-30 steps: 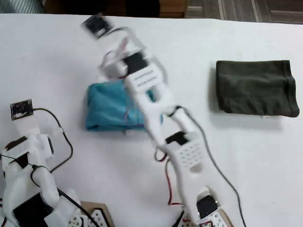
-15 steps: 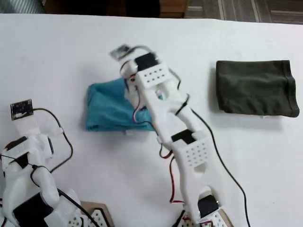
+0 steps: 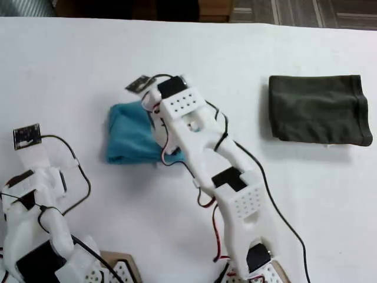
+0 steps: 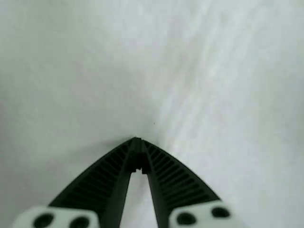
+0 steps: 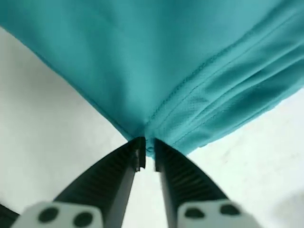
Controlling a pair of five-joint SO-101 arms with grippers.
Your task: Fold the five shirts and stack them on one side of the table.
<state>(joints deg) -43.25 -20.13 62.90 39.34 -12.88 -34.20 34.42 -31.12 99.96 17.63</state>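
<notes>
Teal shirt (image 3: 126,138) is lying bunched and partly folded on the white table (image 3: 70,65), left of middle in the high view. The right arm (image 3: 200,141) is stretching over its right part and covering that edge. In the right wrist view the right gripper (image 5: 145,152) is pinching the teal shirt (image 5: 156,57) at a stitched hem. Its jaws are nearly pressed together with a thin bit of cloth between the tips, and bare table is showing on both sides of the cloth.

1 dark olive shirt (image 3: 318,109) is lying neatly folded on the right side of the table, well apart from the teal one.

The left arm (image 3: 35,200) is sitting at the near left corner, away from both shirts. The left gripper (image 4: 137,147) is pointing at bare table (image 4: 190,71), jaws pressed together, tips touching, holding nothing.
</notes>
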